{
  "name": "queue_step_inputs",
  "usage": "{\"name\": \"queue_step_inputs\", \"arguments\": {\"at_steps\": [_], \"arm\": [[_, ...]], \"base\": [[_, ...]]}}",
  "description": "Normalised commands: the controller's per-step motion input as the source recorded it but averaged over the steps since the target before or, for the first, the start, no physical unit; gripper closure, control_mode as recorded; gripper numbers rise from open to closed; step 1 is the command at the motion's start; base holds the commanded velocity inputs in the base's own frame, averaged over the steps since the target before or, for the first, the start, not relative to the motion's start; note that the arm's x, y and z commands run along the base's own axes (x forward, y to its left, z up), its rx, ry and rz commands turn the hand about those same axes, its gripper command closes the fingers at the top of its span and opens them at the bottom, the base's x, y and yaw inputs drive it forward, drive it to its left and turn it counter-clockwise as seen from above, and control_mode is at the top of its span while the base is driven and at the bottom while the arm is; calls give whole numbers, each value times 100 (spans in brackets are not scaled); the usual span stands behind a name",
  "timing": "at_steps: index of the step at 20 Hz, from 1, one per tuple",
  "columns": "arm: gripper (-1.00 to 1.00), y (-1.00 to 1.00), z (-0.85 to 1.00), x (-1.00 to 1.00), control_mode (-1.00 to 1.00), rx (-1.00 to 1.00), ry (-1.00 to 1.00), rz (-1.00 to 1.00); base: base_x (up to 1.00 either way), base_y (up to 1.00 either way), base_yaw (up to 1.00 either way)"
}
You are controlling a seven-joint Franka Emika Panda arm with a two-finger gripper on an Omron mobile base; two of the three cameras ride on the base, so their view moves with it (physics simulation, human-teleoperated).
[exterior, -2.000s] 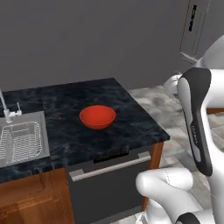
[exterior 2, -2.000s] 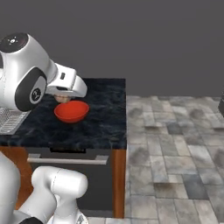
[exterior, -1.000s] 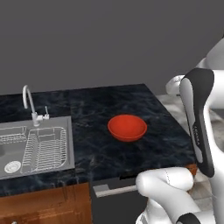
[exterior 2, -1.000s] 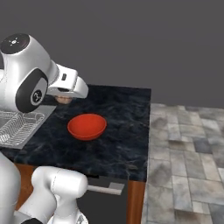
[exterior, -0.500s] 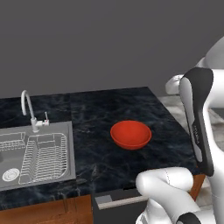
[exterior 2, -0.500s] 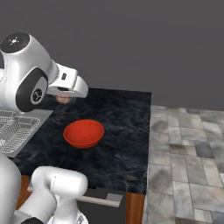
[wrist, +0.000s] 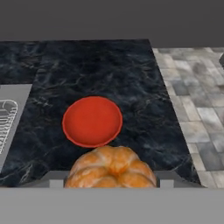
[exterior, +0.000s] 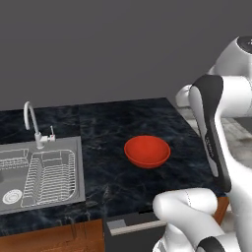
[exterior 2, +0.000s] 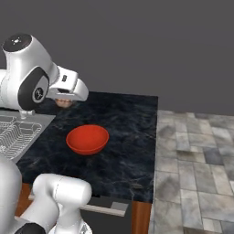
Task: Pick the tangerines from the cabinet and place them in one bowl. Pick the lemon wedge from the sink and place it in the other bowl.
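One black marble counter (exterior: 103,128) carries everything in the left base view, with the steel sink (exterior: 39,172) and its wire rack set into it at nine o'clock from the red bowl (exterior: 147,151). That bowl (wrist: 92,120) sits alone on bare stone, well apart from the basin. At six o'clock in the hand view, the gripper (wrist: 109,181) is clamped on a tangerine (wrist: 110,167), carried above the counter on the near side of the bowl.
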Motion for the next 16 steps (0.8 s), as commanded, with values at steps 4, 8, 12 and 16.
{"name": "queue_step_inputs", "arguments": {"at_steps": [4, 8, 12, 16], "arm": [[100, 31, -23, 19, -100, 0, 16, 0], [100, 20, -32, 14, -100, 0, 16, 0], [100, 28, -23, 16, -100, 0, 21, 0], [100, 24, -22, 18, -100, 0, 25, 0]], "base": [[0, 0, 0], [0, 0, 0], [0, 0, 0], [0, 0, 0]]}}
